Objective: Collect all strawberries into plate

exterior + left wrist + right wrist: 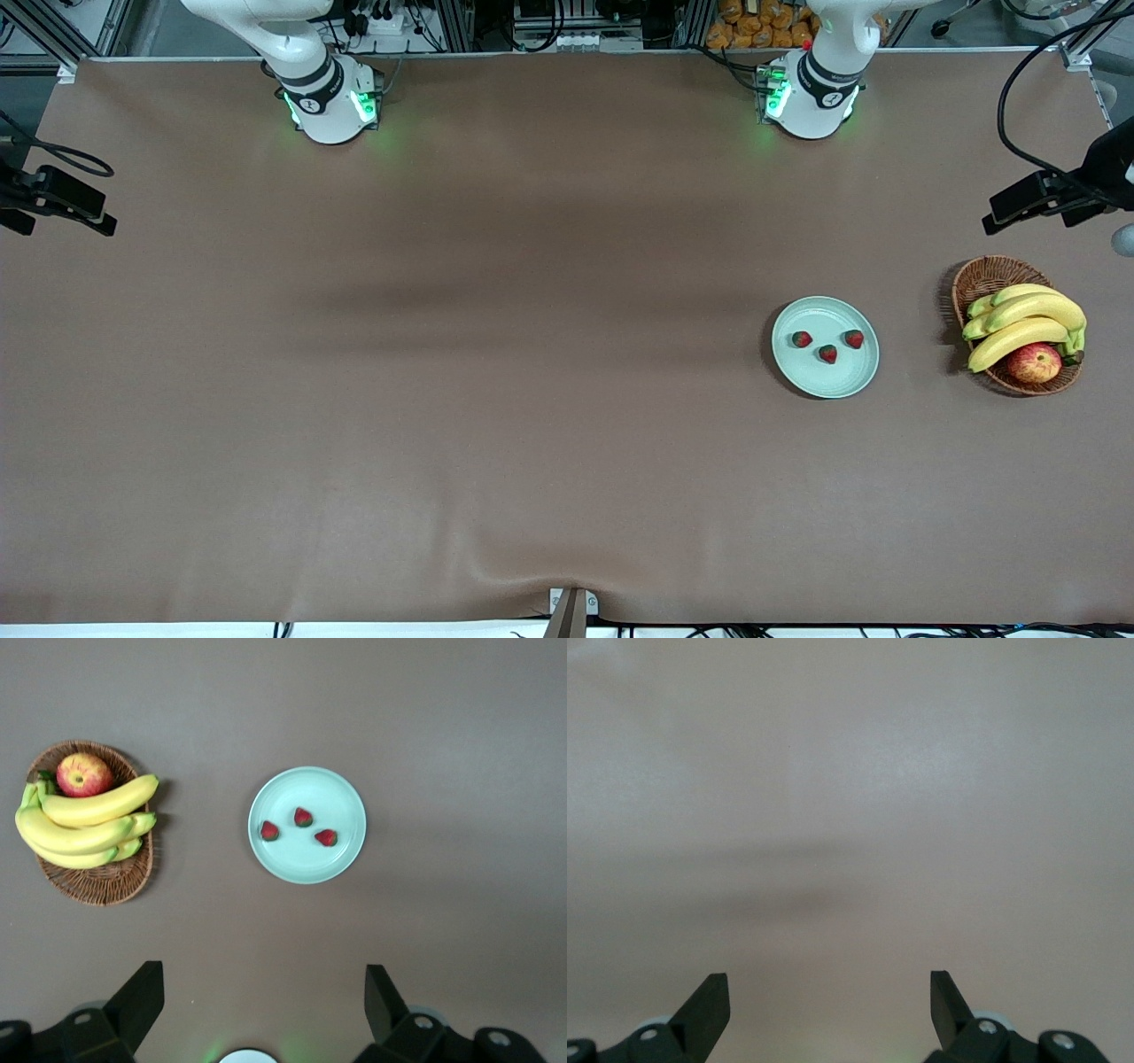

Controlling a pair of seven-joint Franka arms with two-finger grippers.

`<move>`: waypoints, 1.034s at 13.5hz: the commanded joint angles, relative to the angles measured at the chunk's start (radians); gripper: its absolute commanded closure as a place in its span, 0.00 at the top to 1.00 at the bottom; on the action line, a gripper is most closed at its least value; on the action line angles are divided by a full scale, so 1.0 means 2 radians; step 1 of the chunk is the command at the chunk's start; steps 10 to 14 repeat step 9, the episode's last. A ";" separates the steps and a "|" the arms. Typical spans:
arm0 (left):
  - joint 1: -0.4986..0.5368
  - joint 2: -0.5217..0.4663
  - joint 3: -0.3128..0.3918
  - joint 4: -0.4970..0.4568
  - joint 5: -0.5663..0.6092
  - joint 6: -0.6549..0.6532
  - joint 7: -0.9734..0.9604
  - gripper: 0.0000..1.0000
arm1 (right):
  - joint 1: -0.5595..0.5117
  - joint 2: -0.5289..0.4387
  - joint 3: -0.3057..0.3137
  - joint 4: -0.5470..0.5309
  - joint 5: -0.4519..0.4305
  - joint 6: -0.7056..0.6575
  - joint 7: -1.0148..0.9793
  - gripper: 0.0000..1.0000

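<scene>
All 3 strawberries (827,354) lie on plate (826,380) toward table's left-arm end, under raised, empty left gripper (264,992), fingers apart; right gripper (830,997) likewise apart, over bare table.

- No text, brand, number or sign can be read anywhere in the three views.
- The arm bases (332,102) carry small dark marks, possibly a maker's name, but too small to make out.
</scene>
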 commanded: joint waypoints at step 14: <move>-0.039 -0.078 0.020 -0.096 0.011 0.041 0.002 1.00 | -0.006 -0.001 0.003 0.006 -0.003 -0.001 -0.006 1.00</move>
